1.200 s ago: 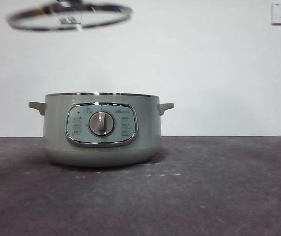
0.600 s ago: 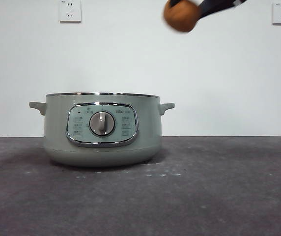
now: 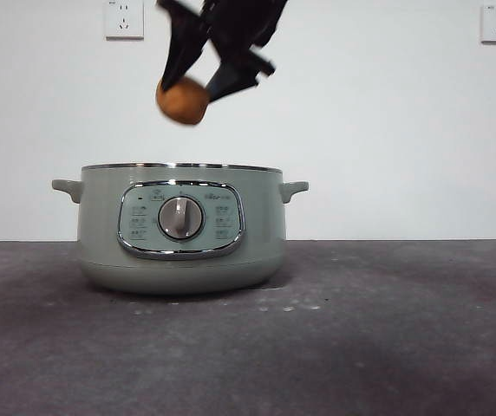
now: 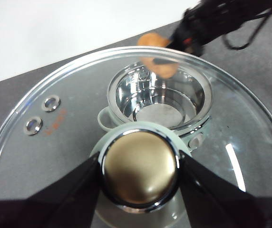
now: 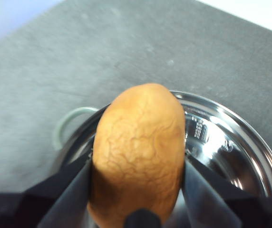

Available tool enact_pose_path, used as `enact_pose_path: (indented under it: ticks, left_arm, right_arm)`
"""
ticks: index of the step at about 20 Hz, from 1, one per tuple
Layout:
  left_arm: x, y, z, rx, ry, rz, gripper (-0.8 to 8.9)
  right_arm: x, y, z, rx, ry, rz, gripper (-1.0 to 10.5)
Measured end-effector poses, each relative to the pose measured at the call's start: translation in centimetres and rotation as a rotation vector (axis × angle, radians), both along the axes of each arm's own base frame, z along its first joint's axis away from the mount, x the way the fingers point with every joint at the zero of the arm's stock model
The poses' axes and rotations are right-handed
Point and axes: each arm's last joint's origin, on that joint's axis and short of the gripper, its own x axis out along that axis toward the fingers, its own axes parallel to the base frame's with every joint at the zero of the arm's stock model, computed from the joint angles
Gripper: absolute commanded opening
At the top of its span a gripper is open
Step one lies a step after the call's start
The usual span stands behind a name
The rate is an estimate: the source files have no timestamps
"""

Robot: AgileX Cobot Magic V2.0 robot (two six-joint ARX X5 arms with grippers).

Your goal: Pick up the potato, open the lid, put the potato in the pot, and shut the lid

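Half a second ago the potato (image 3: 183, 100) was high toward the right of the front view; it has since come across and down, and hangs above the open pot (image 3: 179, 227), over its middle and clear of the rim; the right gripper (image 3: 198, 94) reaches in from the top edge, its two black jaws closed on the potato from either side; in the right wrist view the potato (image 5: 137, 151) is an egg-shaped lump whose long axis runs out along the jaws, its narrower end pointing away from the wrist, over the shiny steel inside of the pot (image 5: 221, 142); one pale handle (image 5: 69, 124) shows beside it; the left gripper (image 4: 139, 176) is out of the front view; its jaws are clamped on the round knob (image 4: 140, 167) of the glass lid (image 4: 69, 137), which it holds level above the pot; through the glass the left wrist view shows the pot (image 4: 160, 99) and the potato (image 4: 156, 53) over its rim; the pot stands on the dark grey table (image 3: 387, 329), dial (image 3: 180, 217) facing the front camera; two wall sockets (image 3: 124, 18) sit high on the white wall.
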Motion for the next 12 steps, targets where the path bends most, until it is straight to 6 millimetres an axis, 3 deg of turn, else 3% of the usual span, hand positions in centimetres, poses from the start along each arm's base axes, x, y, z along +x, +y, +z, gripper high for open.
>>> enact_pose_path:
  ticks: [6,12]
  left_arm:
    - [-2.3,0.2,0.1,-0.005,-0.049,0.000,-0.08]
    - [-2.2,0.2,-0.1,-0.004,-0.030,0.000,-0.08]
  right_arm:
    - [2.9,2.4,-6.4,-0.162,0.037,-0.034,-0.1]
    - [3.5,2.6,-9.6,-0.255,0.084,-0.027,-0.1]
